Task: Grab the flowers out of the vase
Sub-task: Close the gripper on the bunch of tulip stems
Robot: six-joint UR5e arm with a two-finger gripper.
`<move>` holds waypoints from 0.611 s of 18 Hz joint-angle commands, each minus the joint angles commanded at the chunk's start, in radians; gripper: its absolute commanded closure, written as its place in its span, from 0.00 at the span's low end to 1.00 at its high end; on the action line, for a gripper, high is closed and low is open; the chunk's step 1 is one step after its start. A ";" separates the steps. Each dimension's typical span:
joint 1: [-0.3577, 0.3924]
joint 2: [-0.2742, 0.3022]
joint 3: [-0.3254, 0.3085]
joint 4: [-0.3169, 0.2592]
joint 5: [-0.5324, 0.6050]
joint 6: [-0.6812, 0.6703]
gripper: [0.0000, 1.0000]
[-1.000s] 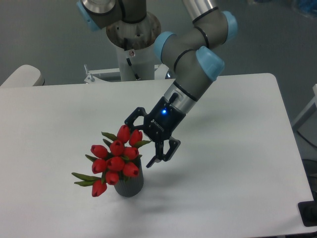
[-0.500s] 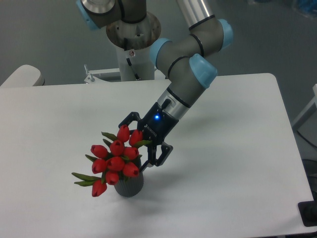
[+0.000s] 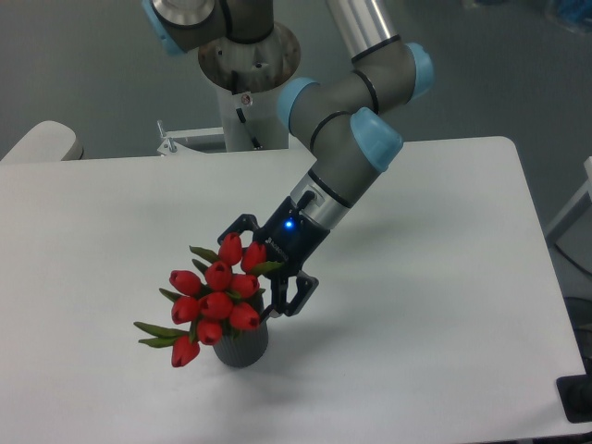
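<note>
Fixed camera: the gripper (image 3: 259,274) has its fingers spread apart, one behind the upper buds, the other just right of the bunch. The flowers (image 3: 215,296) stand to its lower left in the vase (image 3: 242,343), which rests below it on the table (image 3: 435,277).

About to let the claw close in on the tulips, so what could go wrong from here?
1. The open claw sits at the upper right edge of the flowers, among the buds rather than the stems. Closing here may crush buds or catch only a few.
2. The vase is small and the bunch leans left beyond it. A sideways push could tip it.
3. If the stems fit tightly, lifting may drag the vase up too.
</note>
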 joint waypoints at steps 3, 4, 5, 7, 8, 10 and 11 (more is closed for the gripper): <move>-0.002 -0.005 0.000 0.000 0.000 -0.002 0.00; -0.003 -0.006 0.000 0.000 0.000 0.000 0.00; -0.008 -0.006 0.000 0.002 0.000 0.000 0.00; -0.008 -0.005 0.000 0.002 -0.002 -0.002 0.00; -0.009 -0.005 0.000 0.002 -0.002 -0.005 0.00; -0.012 -0.005 0.008 0.002 -0.006 -0.011 0.00; -0.012 -0.005 0.006 0.002 -0.011 -0.011 0.00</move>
